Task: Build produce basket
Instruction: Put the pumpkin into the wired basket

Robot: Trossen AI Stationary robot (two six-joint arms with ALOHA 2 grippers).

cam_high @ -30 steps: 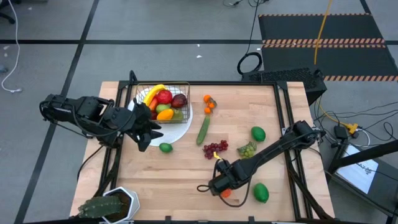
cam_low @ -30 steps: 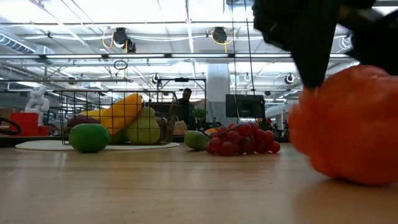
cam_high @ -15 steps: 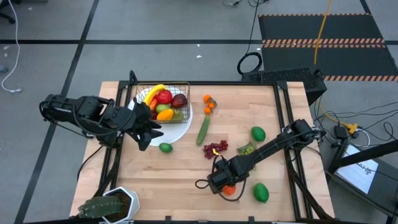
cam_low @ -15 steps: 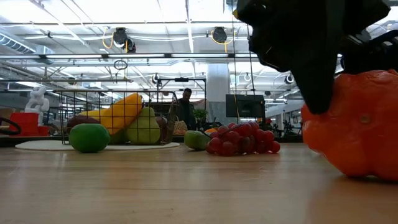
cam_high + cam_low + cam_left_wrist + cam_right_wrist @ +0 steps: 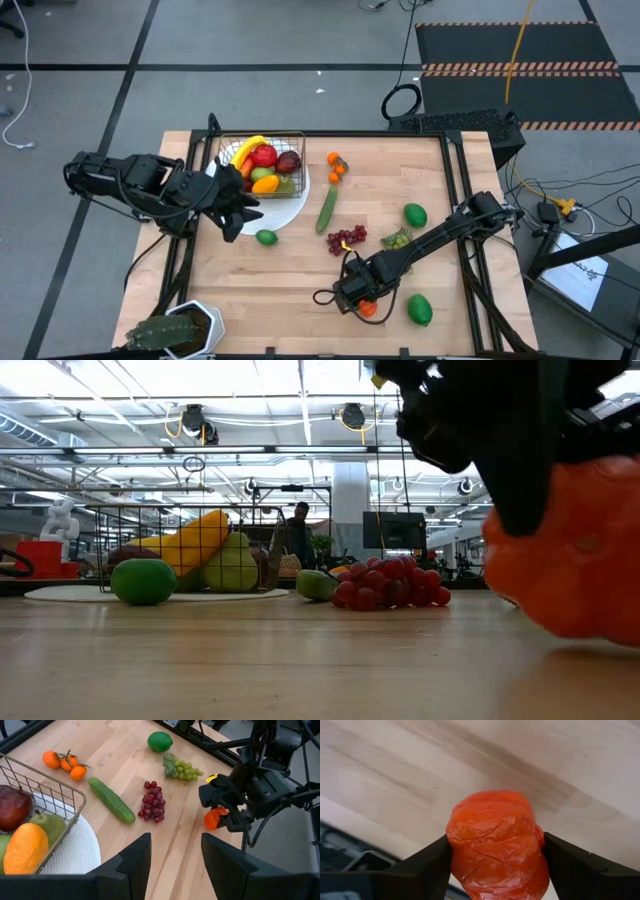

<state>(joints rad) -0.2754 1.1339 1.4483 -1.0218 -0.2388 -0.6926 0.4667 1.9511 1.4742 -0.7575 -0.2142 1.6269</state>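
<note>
The orange pepper sits near the table's near edge, shut in my right gripper; it fills the right wrist view and shows at the low view's right. The wire basket stands on the white plate and holds a banana, a red apple, a mango and a pear. My left gripper hovers open by the plate's near rim, its fingers touching nothing. A lime lies beside it. My right gripper pinches the orange pepper between its two fingers, one on each side of its body. The fingers come from above, slanting toward the table's near edge. Whether its underside is clear of the wood, I cannot tell.
Loose on the wood lie a cucumber, small oranges, purple grapes, green grapes and three limes. A spiky potted plant stands at the near left corner.
My right gripper has come down around the orange pepper, its finger now overlapping the fruit in the low view. The pepper has shifted slightly and its underside sits a little higher than a second ago.
</note>
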